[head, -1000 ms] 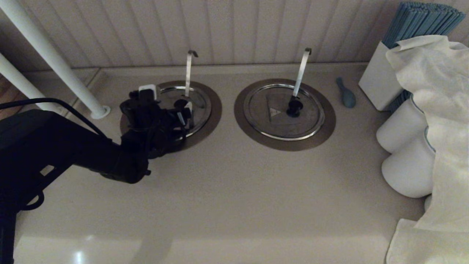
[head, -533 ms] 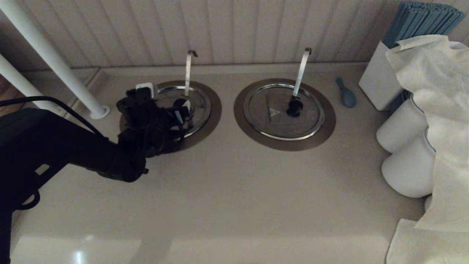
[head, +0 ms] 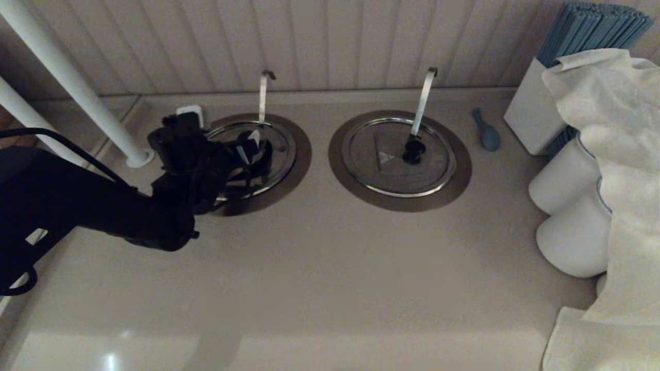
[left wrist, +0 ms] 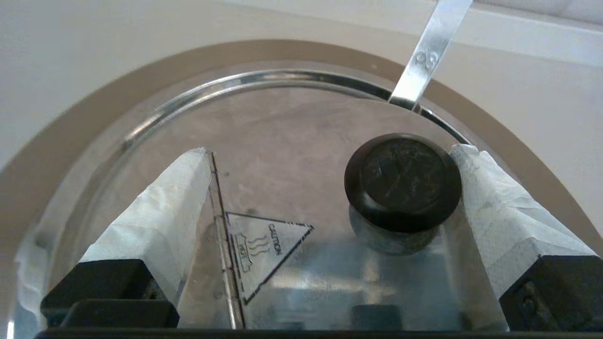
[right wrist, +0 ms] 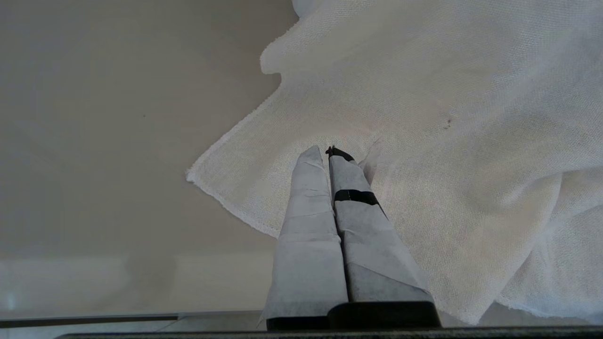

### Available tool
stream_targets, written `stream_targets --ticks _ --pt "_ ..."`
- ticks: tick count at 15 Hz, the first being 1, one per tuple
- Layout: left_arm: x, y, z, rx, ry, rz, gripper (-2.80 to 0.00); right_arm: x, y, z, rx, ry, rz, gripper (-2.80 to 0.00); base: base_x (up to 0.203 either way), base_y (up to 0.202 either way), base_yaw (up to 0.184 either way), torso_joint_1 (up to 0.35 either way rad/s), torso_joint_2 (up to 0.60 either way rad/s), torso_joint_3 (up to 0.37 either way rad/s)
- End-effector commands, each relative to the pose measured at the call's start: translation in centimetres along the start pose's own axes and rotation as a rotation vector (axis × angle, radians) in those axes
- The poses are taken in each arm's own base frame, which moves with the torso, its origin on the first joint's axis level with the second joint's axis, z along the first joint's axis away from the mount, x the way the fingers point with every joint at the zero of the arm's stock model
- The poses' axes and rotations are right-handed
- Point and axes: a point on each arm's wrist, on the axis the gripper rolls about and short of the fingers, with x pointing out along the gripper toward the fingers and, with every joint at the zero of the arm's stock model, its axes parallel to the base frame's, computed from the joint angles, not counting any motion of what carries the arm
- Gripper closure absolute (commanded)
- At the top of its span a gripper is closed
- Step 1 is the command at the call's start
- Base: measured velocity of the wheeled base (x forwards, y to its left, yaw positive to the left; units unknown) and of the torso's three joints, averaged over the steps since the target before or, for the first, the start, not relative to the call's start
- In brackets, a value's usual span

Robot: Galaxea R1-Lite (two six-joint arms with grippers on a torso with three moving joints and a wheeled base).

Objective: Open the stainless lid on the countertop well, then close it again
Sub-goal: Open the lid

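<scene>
Stainless lid [left wrist: 292,141] seated flat on countertop well [head: 301,154], opening not begun; left gripper [left wrist: 330,165] spread wide, knob [left wrist: 403,181] by one finger, ungrasped; handle at lid's 12 o'clock.

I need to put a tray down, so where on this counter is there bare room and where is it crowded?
The wide counter in front of both wells is bare, bordered by the white cloth on the right. The strip between the lid and the twin lid is narrow. The left gripper crowds the lid; cloth and white rolls fill the right side.
</scene>
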Motion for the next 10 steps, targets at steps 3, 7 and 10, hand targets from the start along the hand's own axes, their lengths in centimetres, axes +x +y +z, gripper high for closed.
stream_targets --ticks 3,7,10 --pt "0.1 0.9 1.0 -0.004 -0.029 0.021 -2.8 0.0 0.0 0.0 0.0 0.002 0.0 0.0 0.0 0.0 0.0 0.0 0.0 0.0" --pt "0.2 1.4 1.8 -0.006 -0.049 0.033 -2.8 0.0 0.0 0.0 0.0 0.002 0.0 0.0 0.0 0.0 0.0 0.0 0.0 0.0" --pt "0.1 1.9 2.5 -0.008 -0.067 0.043 -2.8 0.0 0.0 0.0 0.0 0.004 0.0 0.0 0.0 0.0 0.0 0.0 0.0 0.0"
